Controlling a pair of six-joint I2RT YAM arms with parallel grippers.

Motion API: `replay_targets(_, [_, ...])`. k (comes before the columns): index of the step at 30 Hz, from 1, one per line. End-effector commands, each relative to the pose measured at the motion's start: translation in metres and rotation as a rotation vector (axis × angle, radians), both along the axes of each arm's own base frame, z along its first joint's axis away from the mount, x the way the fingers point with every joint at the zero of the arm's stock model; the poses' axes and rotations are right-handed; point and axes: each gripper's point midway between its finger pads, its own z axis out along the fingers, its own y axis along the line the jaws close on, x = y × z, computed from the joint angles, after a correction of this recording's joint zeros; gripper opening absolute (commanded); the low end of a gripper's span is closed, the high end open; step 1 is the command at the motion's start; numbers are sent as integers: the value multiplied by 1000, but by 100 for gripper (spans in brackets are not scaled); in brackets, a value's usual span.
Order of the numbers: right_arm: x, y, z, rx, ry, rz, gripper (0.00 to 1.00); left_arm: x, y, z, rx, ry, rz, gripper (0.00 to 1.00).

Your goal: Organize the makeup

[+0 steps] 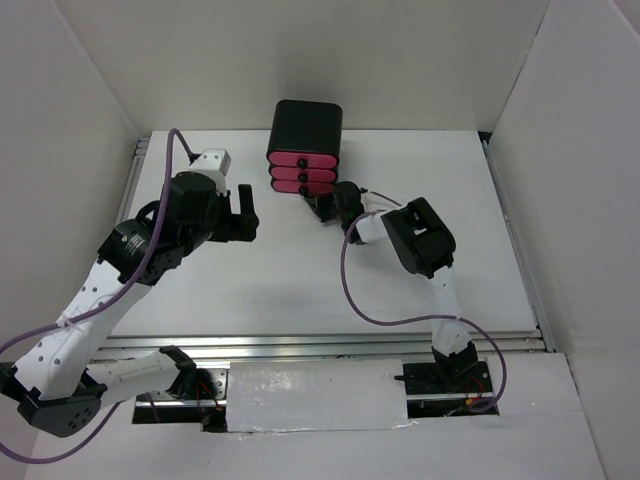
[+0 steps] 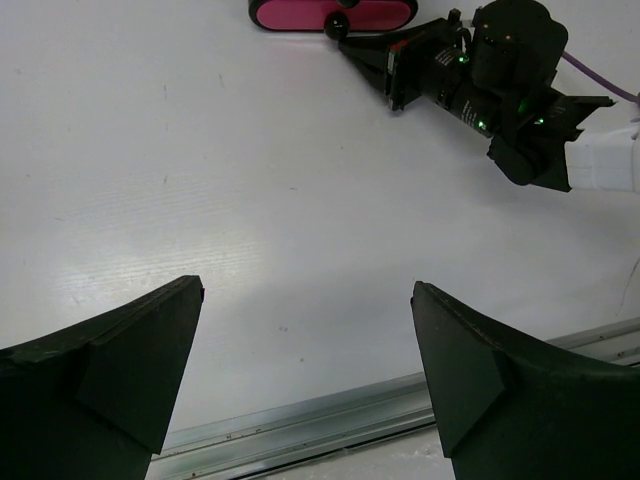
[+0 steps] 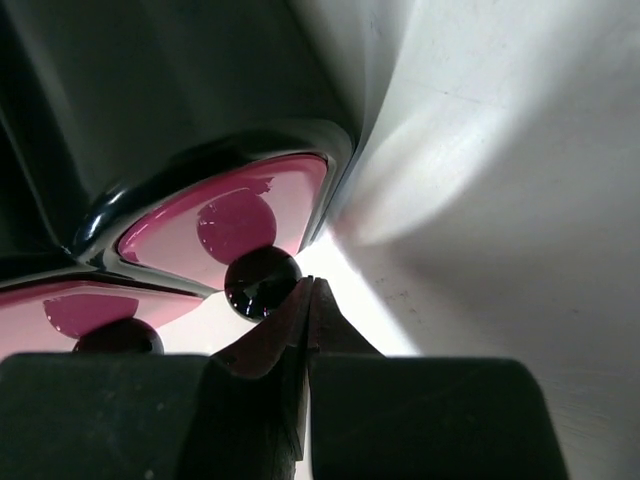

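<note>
No makeup shows in any view. A black box (image 1: 305,122) with three pink drawers (image 1: 301,172) stands at the back of the white table. My right gripper (image 1: 326,208) is shut with nothing between its fingers. Its tips (image 3: 310,287) rest against the side of a round black knob (image 3: 262,282) on a pink drawer front (image 3: 250,215). In the left wrist view the right gripper (image 2: 348,46) points at the knob (image 2: 338,20) of the lowest drawer (image 2: 300,12). My left gripper (image 1: 246,212) hangs open over bare table, left of the box; its fingers (image 2: 170,330) hold nothing.
White walls enclose the table on three sides. A metal rail (image 2: 330,420) runs along the near edge. The right arm's purple cable (image 1: 352,290) loops over the table surface. A second drawer knob (image 3: 118,337) sits beside the one at my right fingertips.
</note>
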Motion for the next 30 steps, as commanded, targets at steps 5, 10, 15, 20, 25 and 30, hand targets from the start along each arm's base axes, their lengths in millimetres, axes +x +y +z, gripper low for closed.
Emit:
replay_targets(5, [-24,-10,72,127,-163,21,23,10,-7,2,-8,-22,-4,99])
replay_targets(10, [-81,-44,89,64,-167,43,68,30,-3,-8,21,9,87,99])
replay_targets(15, [-127,-76,92,-244,-56,178,97,64,6,-9,-15,52,231,99])
replay_targets(20, [-152,-113,175,-679,-118,298,100,86,36,18,-18,-8,378,99])
replay_targets(25, [-200,-172,265,-982,-252,280,100,86,77,9,52,14,487,99])
replay_targets(30, [-270,-224,354,-1105,-413,222,100,62,105,20,73,-44,534,99])
